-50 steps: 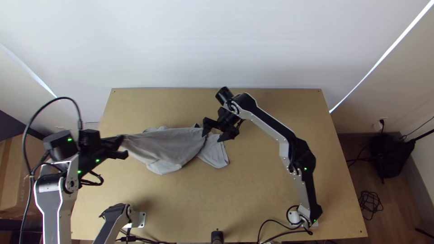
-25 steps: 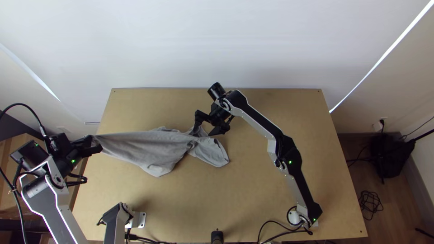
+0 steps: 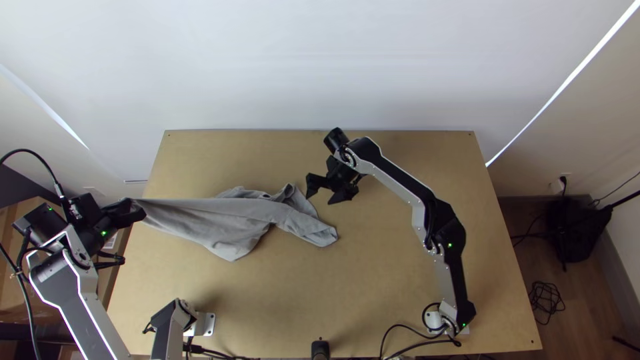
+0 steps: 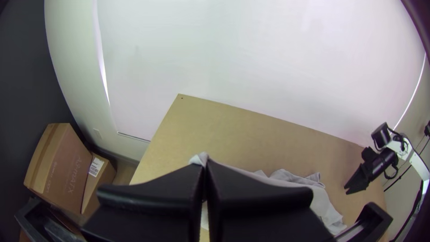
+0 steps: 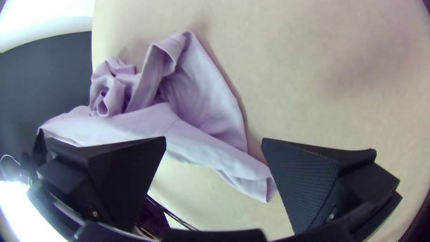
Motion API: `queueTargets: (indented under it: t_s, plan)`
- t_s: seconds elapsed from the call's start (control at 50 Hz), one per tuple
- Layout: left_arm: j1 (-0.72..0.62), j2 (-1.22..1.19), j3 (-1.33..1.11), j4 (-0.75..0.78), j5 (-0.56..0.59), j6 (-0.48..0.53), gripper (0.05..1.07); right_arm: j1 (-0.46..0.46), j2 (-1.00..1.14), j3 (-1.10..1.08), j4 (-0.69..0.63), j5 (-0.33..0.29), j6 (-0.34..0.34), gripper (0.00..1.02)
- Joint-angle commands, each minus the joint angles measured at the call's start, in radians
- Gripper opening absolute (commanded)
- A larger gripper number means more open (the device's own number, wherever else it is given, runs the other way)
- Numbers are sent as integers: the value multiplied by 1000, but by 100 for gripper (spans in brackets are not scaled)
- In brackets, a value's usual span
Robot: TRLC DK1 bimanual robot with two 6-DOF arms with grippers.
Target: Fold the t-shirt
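left gripper (image 3: 137, 211) pinched on one end of the grey t-shirt (image 3: 233, 223), held taut near the wooden table's (image 3: 380, 287) left side, prolly to straighten it | right gripper (image 3: 321, 198) wide open by the rumpled end, imo lining up a grab

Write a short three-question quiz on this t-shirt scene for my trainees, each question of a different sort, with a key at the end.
1. Multiple choice: How does the t-shirt lie?
A) Folded into a neat square
B) Drawn out narrow toward one end and rumpled toward the other
C) Spread out flat and smooth

2. True or false: The left gripper is pinching one end of the t-shirt.

3. Fill in the missing word, "open" or "shut": The fingers of the right gripper are ____.

Key: 1. B; 2. True; 3. open
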Motion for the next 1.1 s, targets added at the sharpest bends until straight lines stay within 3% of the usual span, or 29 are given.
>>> queueTargets:
  t_s: [0.0,0.34,0.58,0.7,1.02,1.08]
  plan:
    - [15,10,-6,25,10,-9,8,6,-68,-104,-5,-7,-36,98]
    - [99,104,-6,38,15,-34,8,35,-35,-187,3,-45,-61,98]
    - [148,155,-10,39,29,-61,8,45,-2,-190,156,-45,-35,97]
    - [180,174,-7,39,33,-57,8,44,8,-207,233,-45,-28,90]
    - [212,188,-10,38,44,-49,8,32,50,-251,310,-39,-38,89]
    - [211,188,-12,38,53,-50,8,29,52,-267,334,-38,-38,85]
